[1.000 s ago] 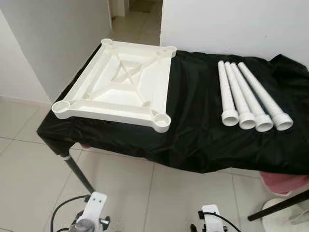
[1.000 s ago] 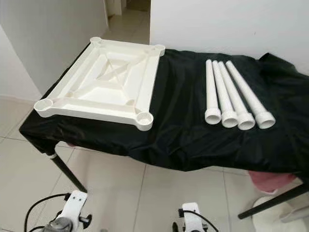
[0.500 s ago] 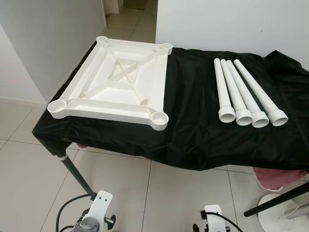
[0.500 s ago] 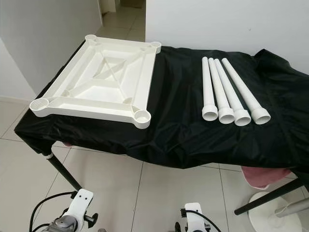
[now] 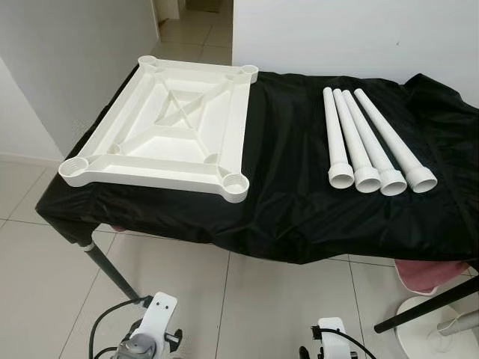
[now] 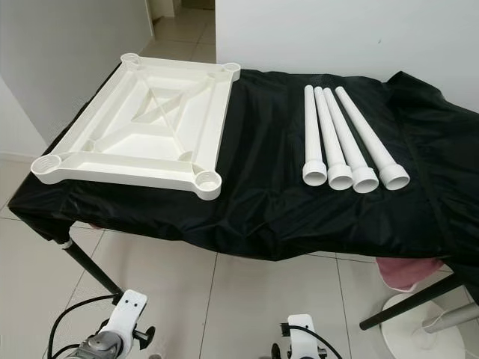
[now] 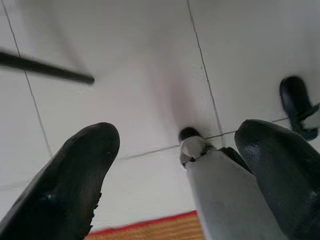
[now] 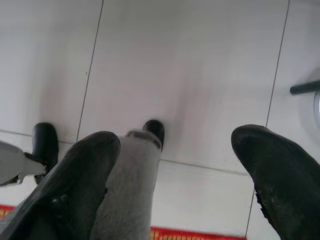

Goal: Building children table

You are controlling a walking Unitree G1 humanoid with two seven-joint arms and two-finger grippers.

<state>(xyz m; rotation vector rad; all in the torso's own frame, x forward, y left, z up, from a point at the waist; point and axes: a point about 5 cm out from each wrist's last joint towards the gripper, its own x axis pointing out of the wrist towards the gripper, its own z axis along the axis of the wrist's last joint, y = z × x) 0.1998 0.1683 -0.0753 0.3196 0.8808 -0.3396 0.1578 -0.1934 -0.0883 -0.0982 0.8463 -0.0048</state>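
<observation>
Lying upside down on the black cloth point(image 5: 299, 187) is one white tabletop point(image 5: 168, 134), its ribbed underside up and a round socket point(image 5: 234, 184) at each of its four corners. It sits on the left part of the covered table, near the left edge. Well apart from it, on the right part, four white legs point(image 5: 370, 142) lie side by side, touching or nearly so, their wide open ends toward the robot. One pink thing point(image 5: 430, 273) peeks out beneath the cloth's right edge, beside a white round base point(image 5: 434, 336) on the tiled floor point(image 5: 45, 284).

Both arms hang low, short of the table. The head views catch their white wrist parts at the bottom edge. The wrist views give the fingers themselves. The left gripper point(image 7: 180, 165) has its two fingers spread wide with nothing between them, pointing down at the floor, with a grey robot leg point(image 7: 225, 195) and a strip of red-edged mat point(image 7: 150, 227) below. The right gripper point(image 8: 175, 165) is likewise spread and empty above the tiles.
</observation>
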